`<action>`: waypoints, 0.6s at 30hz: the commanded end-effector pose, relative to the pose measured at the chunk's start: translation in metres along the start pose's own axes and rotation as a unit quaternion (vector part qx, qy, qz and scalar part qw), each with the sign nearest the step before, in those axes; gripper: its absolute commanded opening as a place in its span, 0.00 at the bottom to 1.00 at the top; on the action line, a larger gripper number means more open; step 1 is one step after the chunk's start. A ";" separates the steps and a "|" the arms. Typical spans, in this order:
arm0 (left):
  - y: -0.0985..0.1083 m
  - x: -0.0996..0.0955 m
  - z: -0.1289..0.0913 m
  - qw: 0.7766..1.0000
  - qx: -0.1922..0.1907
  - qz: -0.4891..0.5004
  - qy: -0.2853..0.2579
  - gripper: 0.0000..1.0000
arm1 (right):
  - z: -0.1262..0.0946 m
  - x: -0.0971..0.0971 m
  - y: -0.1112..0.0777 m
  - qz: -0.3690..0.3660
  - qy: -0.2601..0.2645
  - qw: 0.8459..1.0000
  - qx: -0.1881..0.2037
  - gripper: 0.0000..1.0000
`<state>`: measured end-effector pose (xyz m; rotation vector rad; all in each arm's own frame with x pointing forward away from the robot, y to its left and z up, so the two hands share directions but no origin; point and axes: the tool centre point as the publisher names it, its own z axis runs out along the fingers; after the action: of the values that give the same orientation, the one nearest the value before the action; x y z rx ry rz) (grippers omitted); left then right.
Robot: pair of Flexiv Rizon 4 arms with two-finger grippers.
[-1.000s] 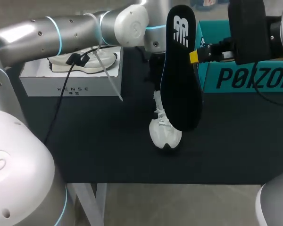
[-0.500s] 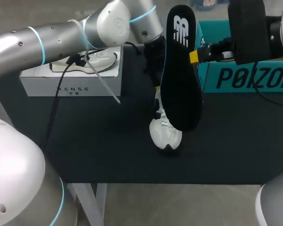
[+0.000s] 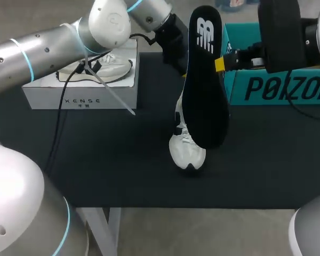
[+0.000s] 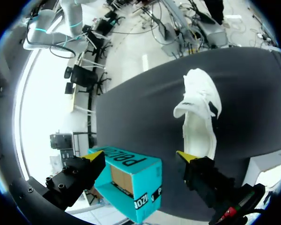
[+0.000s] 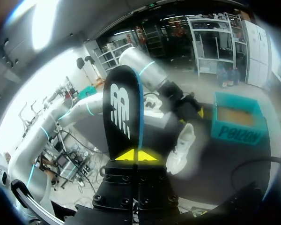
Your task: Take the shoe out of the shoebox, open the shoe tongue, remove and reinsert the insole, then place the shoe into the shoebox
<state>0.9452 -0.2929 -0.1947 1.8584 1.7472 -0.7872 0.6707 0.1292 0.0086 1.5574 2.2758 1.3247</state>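
Note:
A white shoe (image 3: 187, 148) rests on the black table (image 3: 106, 154), toe toward the front edge, its heel end hidden behind the insole. The black insole (image 3: 202, 80) hangs upright above it, with my right gripper (image 3: 220, 64) shut on its edge. The right wrist view shows the yellow tips (image 5: 133, 155) pinching the insole (image 5: 124, 115), with the shoe (image 5: 182, 147) beyond. My left gripper (image 4: 140, 157) is open and empty, well above the shoe (image 4: 200, 112), whose tongue stands out from its mouth. The teal shoebox (image 3: 280, 85) stands at the back right.
A white box (image 3: 80, 90) with another pale shoe (image 3: 96, 68) on top sits at the back left, under my left arm. A black cable (image 3: 61, 128) hangs from that arm over the table. The teal shoebox (image 4: 131, 180) lies to the right of my left gripper's fingers.
My left gripper has opened and drawn up and back, away from the shoe's heel. The shoe stays on the table. The right arm and the insole have not moved.

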 end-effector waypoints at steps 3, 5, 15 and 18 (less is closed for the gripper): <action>-0.006 0.011 -0.029 0.998 -0.048 -0.001 -0.028 1.00 | 0.026 -0.050 0.022 0.130 0.013 0.990 0.048 0.00; -0.007 0.014 -0.037 0.998 -0.056 -0.009 -0.038 1.00 | 0.028 -0.064 0.029 0.139 0.011 0.989 0.049 0.00; -0.020 0.029 -0.081 0.994 -0.094 -0.005 -0.064 1.00 | 0.050 -0.126 0.050 0.272 0.063 0.959 0.050 0.00; -0.024 0.025 -0.095 0.991 -0.100 0.022 -0.081 1.00 | 0.064 -0.141 0.056 0.296 0.079 0.950 0.065 0.00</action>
<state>0.9420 -0.2258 -0.1492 1.6801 1.6581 -0.7151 0.7863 0.0590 -0.0338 2.3564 2.0189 1.4149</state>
